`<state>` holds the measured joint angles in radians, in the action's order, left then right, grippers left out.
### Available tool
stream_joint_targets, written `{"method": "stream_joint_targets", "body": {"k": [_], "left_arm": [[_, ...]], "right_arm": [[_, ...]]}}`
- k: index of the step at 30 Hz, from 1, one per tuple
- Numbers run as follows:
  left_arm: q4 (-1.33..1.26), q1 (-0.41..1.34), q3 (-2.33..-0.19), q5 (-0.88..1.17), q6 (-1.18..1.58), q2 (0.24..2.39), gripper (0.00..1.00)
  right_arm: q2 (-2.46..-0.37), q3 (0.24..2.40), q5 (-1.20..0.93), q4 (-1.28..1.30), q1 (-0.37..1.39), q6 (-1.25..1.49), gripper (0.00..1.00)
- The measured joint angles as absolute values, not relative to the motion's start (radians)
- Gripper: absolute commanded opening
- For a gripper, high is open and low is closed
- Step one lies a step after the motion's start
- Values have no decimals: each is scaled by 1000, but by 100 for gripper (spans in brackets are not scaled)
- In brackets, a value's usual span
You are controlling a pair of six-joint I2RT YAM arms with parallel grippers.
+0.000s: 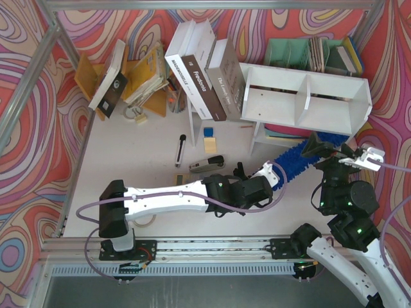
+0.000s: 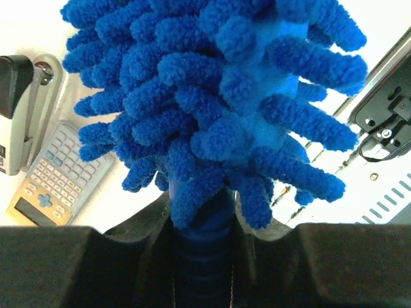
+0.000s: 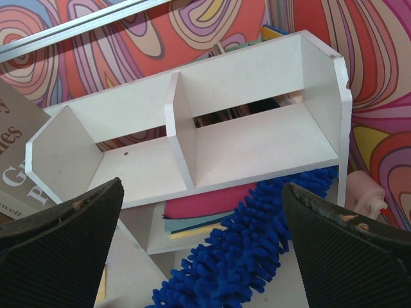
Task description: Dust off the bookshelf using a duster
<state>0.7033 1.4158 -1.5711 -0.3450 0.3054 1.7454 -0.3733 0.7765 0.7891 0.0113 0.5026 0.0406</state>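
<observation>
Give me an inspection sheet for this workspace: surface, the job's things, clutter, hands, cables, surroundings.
Surface: white table, crowded along the back.
Job's things: white bookshelf upright, nothing in either compartment; blue duster with its head reaching below the right compartment.
Clutter: leaning books, stapler, calculator, black pen, teal organiser, orange rack.
Hands: left hand shut on the duster's handle; right hand open, holding nothing, facing the bookshelf.
Cables: light purple cable looped along the left arm; another beside the right arm.
Surroundings: swirl-patterned walls, metal frame.
</observation>
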Motion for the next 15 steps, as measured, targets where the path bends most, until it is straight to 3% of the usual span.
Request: {"method": "stream_joint_targets", "body": {"k": [15], "left_arm": [[716, 1416, -1575, -308, 321, 1866, 0]], "right_arm": [[-373, 776, 789, 10, 503, 40, 99]]}}
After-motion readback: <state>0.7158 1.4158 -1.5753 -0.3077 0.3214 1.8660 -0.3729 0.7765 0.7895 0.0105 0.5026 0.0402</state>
